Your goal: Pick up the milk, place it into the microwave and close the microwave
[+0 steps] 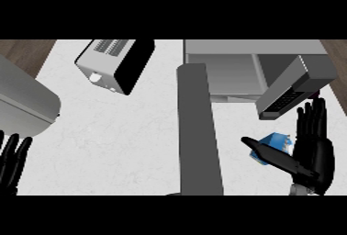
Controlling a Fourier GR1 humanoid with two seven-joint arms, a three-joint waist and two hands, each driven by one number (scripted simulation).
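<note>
The milk, a small blue and white carton, stands on the white counter at the right, just in front of the microwave. My right hand is beside it on its right, fingers straight and pointing away from me. The thumb reaches left across the carton's near side and hides its lower part. The microwave is open, and its grey door juts toward me as a long slab. Its keypad panel overhangs the spot above the milk. My left hand rests open at the lower left edge.
A white and black toaster lies at an angle at the back left. A large grey rounded appliance fills the left edge. Bare white counter lies between it and the microwave door.
</note>
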